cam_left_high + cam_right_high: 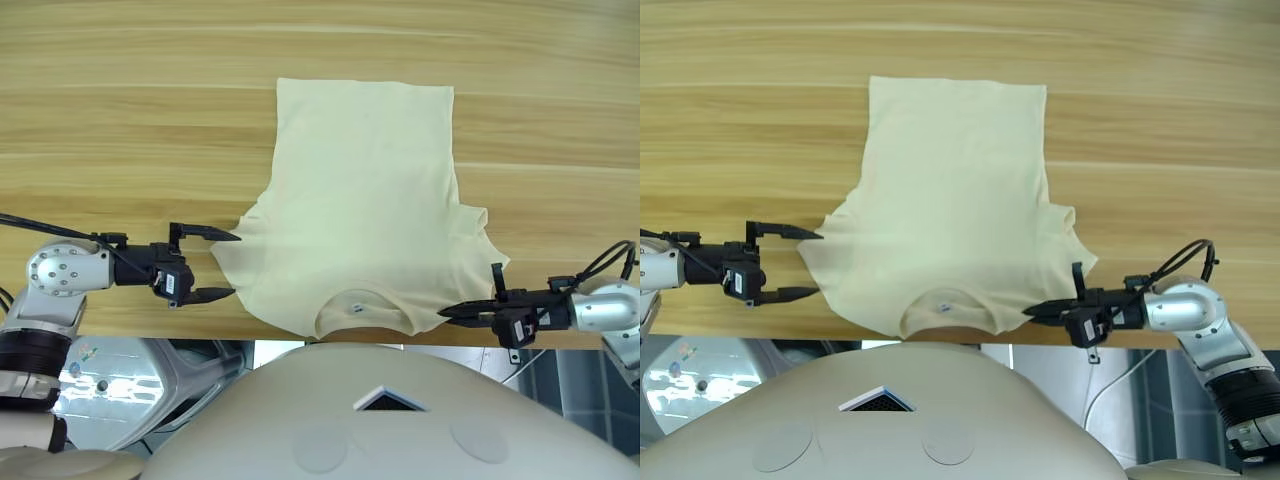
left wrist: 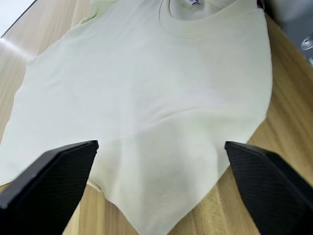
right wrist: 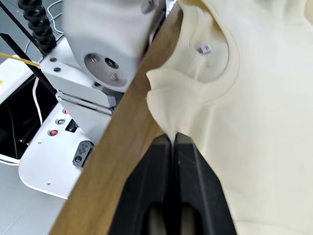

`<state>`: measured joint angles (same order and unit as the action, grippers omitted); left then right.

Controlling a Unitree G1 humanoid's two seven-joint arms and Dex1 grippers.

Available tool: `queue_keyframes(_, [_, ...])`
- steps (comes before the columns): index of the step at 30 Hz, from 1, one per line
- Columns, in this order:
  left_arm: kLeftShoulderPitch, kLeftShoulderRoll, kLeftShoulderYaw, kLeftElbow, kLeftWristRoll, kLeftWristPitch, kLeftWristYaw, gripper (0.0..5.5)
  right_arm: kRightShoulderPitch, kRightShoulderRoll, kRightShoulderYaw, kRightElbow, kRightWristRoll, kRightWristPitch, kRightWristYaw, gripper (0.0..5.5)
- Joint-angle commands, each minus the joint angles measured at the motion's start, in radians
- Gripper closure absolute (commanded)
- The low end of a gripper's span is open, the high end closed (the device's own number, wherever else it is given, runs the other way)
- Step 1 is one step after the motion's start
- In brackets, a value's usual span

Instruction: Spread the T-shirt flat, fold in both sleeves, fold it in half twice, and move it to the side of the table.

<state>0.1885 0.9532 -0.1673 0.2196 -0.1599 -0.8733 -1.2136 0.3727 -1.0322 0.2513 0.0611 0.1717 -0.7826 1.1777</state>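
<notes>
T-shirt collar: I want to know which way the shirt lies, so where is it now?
The collar lies at the near edge of the table, by the robot, between the open left hand and the right hand, shut on the T-shirt beside it.

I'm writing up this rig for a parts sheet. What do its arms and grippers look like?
The left arm and right arm end in rounded silver housings with small screws and ribbed black joints. The left gripper and right gripper are black, each with two long, flat, tapering fingers with finely textured faces. Thin black cables loop from each wrist.
</notes>
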Motion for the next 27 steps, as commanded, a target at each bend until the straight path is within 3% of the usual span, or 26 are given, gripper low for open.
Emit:
queue_keyframes(1, [0.005,0.022,0.010,-0.007,-0.007,-0.011,0.013,0.11,-0.026,0.017,0.007,0.006,-0.029,0.020,-0.011,4.90])
queue_keyframes(8, [-0.020,0.011,0.003,0.001,-0.011,-0.004,0.020,0.10,0.019,-0.014,0.006,-0.058,0.023,-0.005,0.011,3.64])
queue_keyframes(15, [-0.041,0.022,0.015,-0.038,-0.162,-0.005,-0.021,0.10,0.133,-0.124,-0.141,-0.178,0.283,-0.109,0.044,2.40])
queue_keyframes(19, [-0.066,0.001,0.031,-0.045,-0.268,0.003,-0.059,0.10,0.064,-0.100,-0.240,-0.140,0.391,-0.077,0.043,1.62])
queue_keyframes(21, [-0.093,-0.024,0.036,-0.023,-0.271,0.006,-0.060,0.10,-0.042,-0.034,-0.238,-0.081,0.315,-0.007,-0.021,1.62])
queue_keyframes(27, [-0.150,-0.089,0.036,0.050,-0.182,-0.019,-0.032,0.10,-0.250,0.161,-0.146,0.072,-0.151,0.081,-0.231,2.62])
